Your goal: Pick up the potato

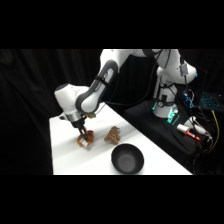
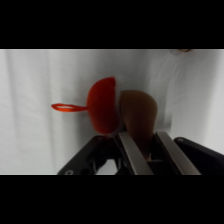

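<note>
I see a tan lump [image 1: 113,135] just right of the potato [image 1: 84,140] and a black bowl [image 1: 127,158] nearer the table [image 1: 65,160] front; a red piece [image 2: 102,105] presses against the potato's side; the arm bends down from upper right, gripper [image 1: 85,136] vertical, its 2 fingers [image 2: 131,155] clasping the potato.

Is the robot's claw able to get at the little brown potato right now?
Probably yes. The gripper is right down at the rounded brown potato, which sits between its two fingers. Only a red rounded piece with a ribbon loop touches its side; nothing covers it.
</note>
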Robot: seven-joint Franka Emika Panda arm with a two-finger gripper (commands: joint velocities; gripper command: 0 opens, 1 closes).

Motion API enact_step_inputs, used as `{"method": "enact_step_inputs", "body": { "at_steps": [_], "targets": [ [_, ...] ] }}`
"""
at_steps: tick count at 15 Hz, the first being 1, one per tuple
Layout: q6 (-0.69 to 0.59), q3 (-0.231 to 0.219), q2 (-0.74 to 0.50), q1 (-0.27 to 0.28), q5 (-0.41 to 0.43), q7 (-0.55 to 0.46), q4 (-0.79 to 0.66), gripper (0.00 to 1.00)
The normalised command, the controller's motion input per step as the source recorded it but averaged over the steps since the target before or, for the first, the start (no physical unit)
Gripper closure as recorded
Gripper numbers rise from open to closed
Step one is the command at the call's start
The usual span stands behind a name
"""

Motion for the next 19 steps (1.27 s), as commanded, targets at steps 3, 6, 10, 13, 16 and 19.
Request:
{"method": "enact_step_inputs", "body": {
  "at_steps": [3, 6, 10, 13, 16, 19],
  "targets": [
    [-0.3, 0.015, -0.4, 0.018, -0.052, -0.11, -0.16, 0.92],
    [-0.38, 0.009, -0.58, 0.042, -0.072, -0.11, -0.23, 0.92],
    [-0.38, 0.004, -0.53, 0.046, -0.029, -0.06, -0.16, 0.92],
    [-0.3, -0.013, -0.37, 0.06, -0.021, -0.02, -0.08, 0.93],
    [-0.23, -0.035, -0.26, 0.089, -0.065, 0.06, -0.02, 0.93],
    [-0.12, -0.042, -0.2, 0.093, -0.101, 0.08, -0.03, 0.94]
  ]
}}
